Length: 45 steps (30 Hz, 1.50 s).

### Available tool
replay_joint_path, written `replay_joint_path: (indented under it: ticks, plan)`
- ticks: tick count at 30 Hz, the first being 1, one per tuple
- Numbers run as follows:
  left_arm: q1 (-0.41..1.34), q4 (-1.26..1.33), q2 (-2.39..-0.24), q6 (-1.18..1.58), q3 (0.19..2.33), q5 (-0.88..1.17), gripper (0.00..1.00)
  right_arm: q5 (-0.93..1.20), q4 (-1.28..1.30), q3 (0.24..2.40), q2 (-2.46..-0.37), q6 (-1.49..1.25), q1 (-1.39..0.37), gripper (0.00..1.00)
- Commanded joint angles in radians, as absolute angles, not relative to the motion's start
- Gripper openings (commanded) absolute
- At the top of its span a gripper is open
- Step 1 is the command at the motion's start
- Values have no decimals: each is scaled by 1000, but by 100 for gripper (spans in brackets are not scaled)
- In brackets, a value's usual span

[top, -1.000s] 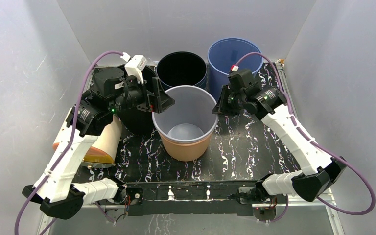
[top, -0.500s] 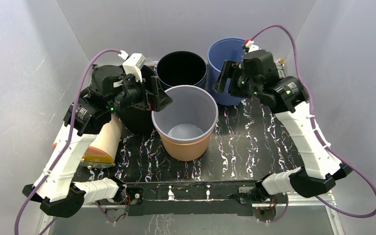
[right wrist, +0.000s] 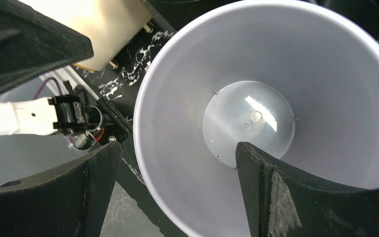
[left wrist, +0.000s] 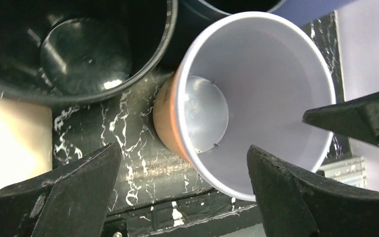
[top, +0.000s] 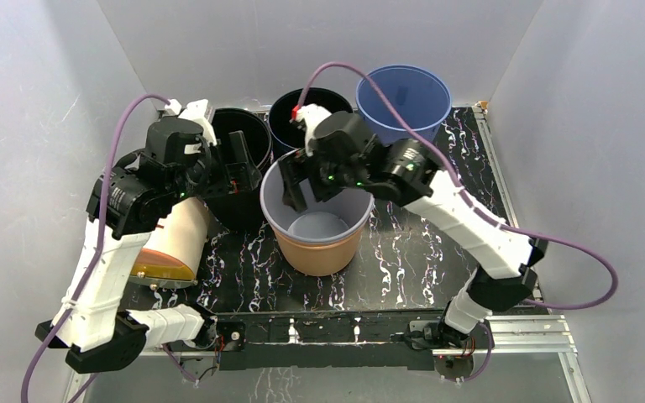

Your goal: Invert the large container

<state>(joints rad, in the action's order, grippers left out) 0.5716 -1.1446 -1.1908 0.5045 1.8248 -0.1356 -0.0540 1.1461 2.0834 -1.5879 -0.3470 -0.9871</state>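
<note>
The black, white-veined tabletop (top: 420, 252) carries everything. At its middle the large container (top: 319, 248), orange outside and pale grey inside, stands upright, mouth up. Just to its left stands a black bucket (top: 248, 138), behind it a second black bucket (top: 281, 113) and a blue bucket (top: 407, 92). A cream tub (top: 176, 243) lies on its side at the left. The right jaws are spread wide over the container's mouth. The left jaws, also spread wide, hang beside the container's left rim, holding nothing.
</note>
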Motion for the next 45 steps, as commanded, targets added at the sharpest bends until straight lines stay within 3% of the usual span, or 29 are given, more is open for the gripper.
replay_joint_path:
  ticks: [1, 8, 13, 22, 28, 34, 41, 45]
  plan:
    - [572, -1244, -1146, 648, 1811, -277, 98, -71, 1038, 2091, -1580, -280, -1027, 86]
    - [573, -1399, -1199, 704, 1960, -307, 98, -125, 1054, 2038, -1624, -251, -1162, 86]
    - [573, -1331, -1141, 778, 1803, -217, 98, -149, 1066, 1998, -1639, -231, -1174, 78]
    - [571, -1298, -1111, 845, 1706, -180, 98, -142, 1055, 1917, -1648, -197, -1186, 71]
    - [551, -1250, -1105, 848, 1661, -119, 98, -157, 1043, 1879, -1632, -190, -1186, 50]
    - [515, -1177, -1103, 835, 1613, -39, 98, -167, 1049, 1872, -1626, -197, -1186, 40]
    - [509, -1089, -1114, 791, 1577, 51, 98, -263, 1056, 1873, -1602, -242, -1186, 1]
    - [507, -1043, -1103, 784, 1541, 92, 99, -375, 1071, 1869, -1582, -305, -1186, 0]
